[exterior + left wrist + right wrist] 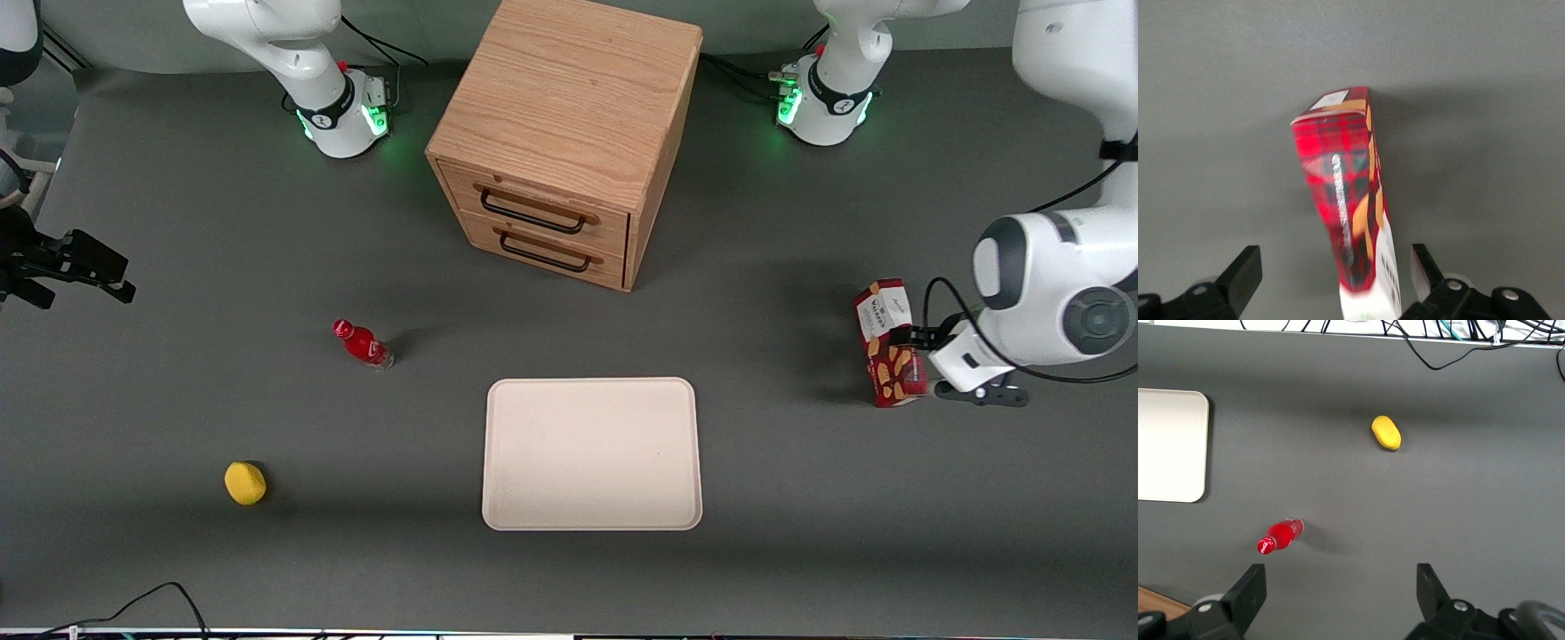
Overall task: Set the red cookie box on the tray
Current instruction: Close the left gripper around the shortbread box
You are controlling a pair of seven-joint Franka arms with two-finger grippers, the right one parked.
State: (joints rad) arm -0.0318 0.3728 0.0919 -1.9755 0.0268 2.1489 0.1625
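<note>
- The box [890,345] is standing upright on the table [267,222], well out toward the working arm's end, its cookie pictures facing the front camera and its white end panel on top.
- The gripper [916,342] is sitting above the box, with the white wrist reaching in from the table's edge.
- From the wrist view, the box [1348,200] is appearing between the two black fingers [1245,270], and the fingers are standing wide apart, one on each side, with clear table showing between each finger and the carton.
- So the gripper [1338,273] is open above the box, not pinching it; neither finger is touching the cardboard there.
- The box is looking a little tilted in the wrist view, its tartan narrow side turned to the camera.
- The tray [591,453] is lying flat near the middle of the table, nearer the front camera than the drawer cabinet [564,133], and well apart from the box.
- Nothing is resting on the tray; the box is not yet on it.
- A red bottle [362,343] is lying toward the parked arm's end, between the cabinet and the front camera's edge.
- A yellow lemon-like thing [244,483] is lying nearer the front camera than the bottle.
- The right wrist view is also catching the bottle [1279,536], the yellow thing [1386,432] and a corner of the tray [1171,447].
</note>
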